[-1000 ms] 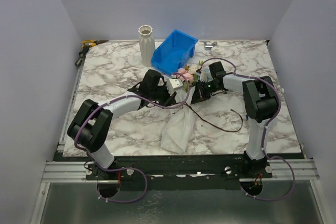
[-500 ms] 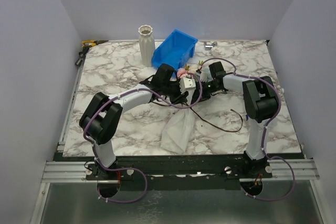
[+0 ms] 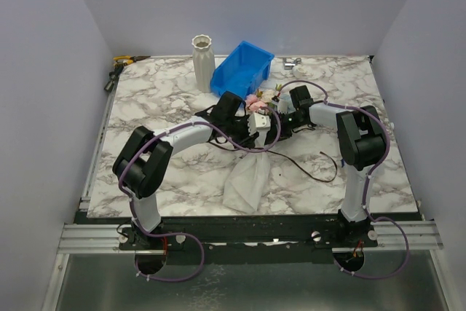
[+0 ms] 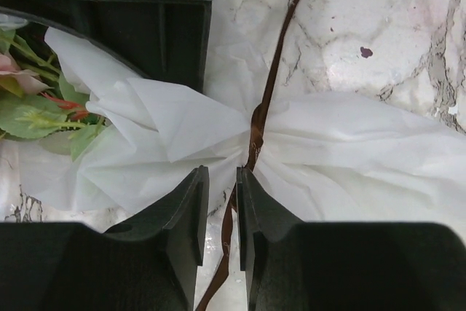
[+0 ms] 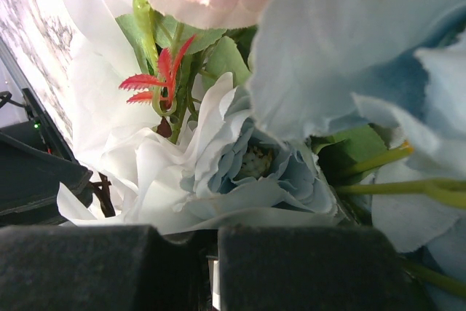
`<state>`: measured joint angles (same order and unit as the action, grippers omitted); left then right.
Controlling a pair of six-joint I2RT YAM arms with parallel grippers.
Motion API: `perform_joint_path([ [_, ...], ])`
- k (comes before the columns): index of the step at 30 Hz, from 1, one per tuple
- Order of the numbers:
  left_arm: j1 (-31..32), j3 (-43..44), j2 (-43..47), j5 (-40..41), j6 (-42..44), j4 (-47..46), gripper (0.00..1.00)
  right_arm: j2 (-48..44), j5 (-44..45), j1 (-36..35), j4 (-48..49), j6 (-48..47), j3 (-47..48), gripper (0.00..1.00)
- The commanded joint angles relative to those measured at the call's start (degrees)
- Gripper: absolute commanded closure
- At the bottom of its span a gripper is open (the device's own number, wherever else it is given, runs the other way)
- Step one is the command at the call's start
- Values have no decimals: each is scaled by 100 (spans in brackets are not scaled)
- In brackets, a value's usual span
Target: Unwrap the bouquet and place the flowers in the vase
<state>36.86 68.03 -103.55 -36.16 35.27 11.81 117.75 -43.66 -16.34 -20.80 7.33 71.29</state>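
At mid-tabletop, apart from the vase, the bouquet lies wrapped, left pincer slightly parted astride the brown ribbon cinching it, right pincer clenched at the flowers; untying is in hand, so next nip that ribbon and pull

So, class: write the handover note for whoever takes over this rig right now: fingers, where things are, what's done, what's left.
Left gripper: fingers slightly apart, straddling the brown ribbon at the wrap's waist.
Right gripper: fingers shut at the flower end of the bouquet, apparently pinching it.
It lies between the arms, wrapped and tied; vase upright at the back beside the blue bin.
Done: nothing unwrapped. Left: untie, unwrap, put flowers in vase.
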Motion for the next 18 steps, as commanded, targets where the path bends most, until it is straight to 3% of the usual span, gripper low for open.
perform_joint_path([
  [1, -14, -41, 15, -9, 240, 351, 73, 582, 1250, -45, -179, -335, -300, 100],
  [8, -65, -182, 123, -46, 309, 469, 70, 571, 1263, -44, -175, -332, -306, 100],
  [13, -98, -265, 149, -49, 357, 606, 82, 547, 1272, -39, -167, -338, -325, 100],
  [18, -166, -378, 282, -97, 358, 659, 76, 538, 1272, -42, -168, -355, -326, 99],
])
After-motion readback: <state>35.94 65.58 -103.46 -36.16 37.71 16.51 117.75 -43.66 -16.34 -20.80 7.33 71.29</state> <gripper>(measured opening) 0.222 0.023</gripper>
